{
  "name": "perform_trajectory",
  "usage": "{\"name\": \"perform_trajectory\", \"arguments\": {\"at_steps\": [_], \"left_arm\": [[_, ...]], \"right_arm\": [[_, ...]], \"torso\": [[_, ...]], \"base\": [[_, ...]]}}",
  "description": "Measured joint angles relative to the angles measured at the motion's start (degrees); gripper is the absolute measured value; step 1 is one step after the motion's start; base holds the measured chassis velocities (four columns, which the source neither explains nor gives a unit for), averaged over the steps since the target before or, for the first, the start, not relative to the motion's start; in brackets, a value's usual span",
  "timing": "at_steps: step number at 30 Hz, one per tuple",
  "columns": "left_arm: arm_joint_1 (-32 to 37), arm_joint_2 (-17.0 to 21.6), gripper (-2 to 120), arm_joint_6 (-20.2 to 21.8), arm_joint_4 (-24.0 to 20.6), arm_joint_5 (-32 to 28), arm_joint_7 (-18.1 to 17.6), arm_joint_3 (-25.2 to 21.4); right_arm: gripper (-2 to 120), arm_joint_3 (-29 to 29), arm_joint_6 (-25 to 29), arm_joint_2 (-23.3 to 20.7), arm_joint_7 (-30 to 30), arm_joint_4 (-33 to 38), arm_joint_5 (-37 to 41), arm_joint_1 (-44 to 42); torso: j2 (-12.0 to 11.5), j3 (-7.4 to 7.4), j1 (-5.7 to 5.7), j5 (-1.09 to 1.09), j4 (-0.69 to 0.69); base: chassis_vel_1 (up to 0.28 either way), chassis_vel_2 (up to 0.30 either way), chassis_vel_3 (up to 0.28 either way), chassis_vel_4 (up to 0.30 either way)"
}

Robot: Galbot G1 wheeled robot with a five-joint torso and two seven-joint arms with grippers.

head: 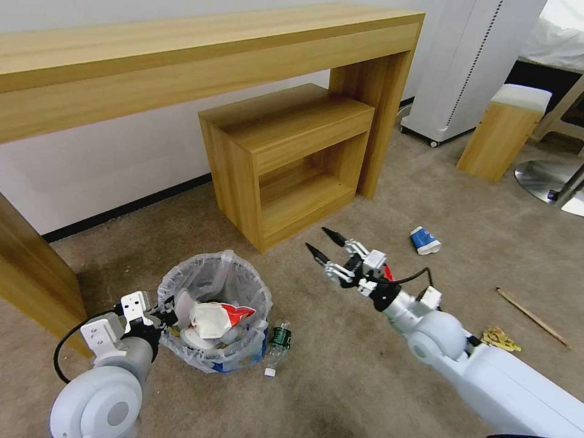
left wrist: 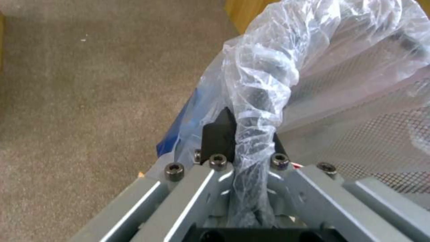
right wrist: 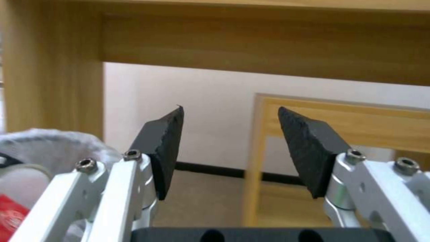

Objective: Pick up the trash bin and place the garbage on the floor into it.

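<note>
The trash bin (head: 214, 313) is held on the carpet (head: 340, 377) by its rim, pinched with the bag in the left gripper (left wrist: 244, 134), probably to keep it steady, while the right gripper (head: 325, 245) is kept apart and empty beside it, seemingly for the blue cup (head: 424, 239).

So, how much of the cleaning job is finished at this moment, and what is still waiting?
Partly done. The trash bin already holds crushed cups and paper. The left gripper is shut on its bag-lined rim. The right gripper is open and empty above the floor. Still left: a green bottle beside the bin, a blue-white cup, a wooden stick and a yellow wrapper.
</note>
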Motion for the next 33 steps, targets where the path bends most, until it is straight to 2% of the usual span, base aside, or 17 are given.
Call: {"name": "perform_trajectory", "arguments": {"at_steps": [14,20,26,28,33], "left_arm": [[2.4,0.7,0,-0.2,-2.1,0.2,-0.3,-0.4],[3.9,1.1,0,-0.3,-3.3,0.2,-0.5,-0.4],[4.9,2.5,0,-0.4,-3.8,0.1,-0.6,-0.4],[5.0,3.2,0,-0.5,-3.9,-0.2,-0.6,-0.4],[4.4,3.8,0,-0.8,-3.7,-0.9,-0.5,-0.2]], "right_arm": [[60,12.8,-1.1,2.5,2.6,3.8,-4.2,-11.1],[62,21.2,-1.6,2.7,3.1,5.8,-4.2,-16.7],[62,26.1,-2.8,3.5,5.1,6.9,-5.7,-21.5],[75,27.6,-3.6,4.2,7.6,7.5,-6.4,-24.1],[78,28.2,-4.9,5.3,12.1,8.4,-6.5,-26.1]], "torso": [[0.0,0.0,0.0,0.01,0.01],[0.0,0.0,0.0,0.0,0.01],[0.0,0.0,0.0,0.0,0.01],[0.0,0.0,0.0,0.0,0.0],[0.0,0.0,0.0,-0.01,0.01]], "base": [[0.0,0.0,0.0,0.0],[0.0,0.0,0.0,0.0],[0.0,0.0,0.0,0.0],[0.0,0.0,0.0,0.0],[0.0,0.0,0.0,0.0]]}}
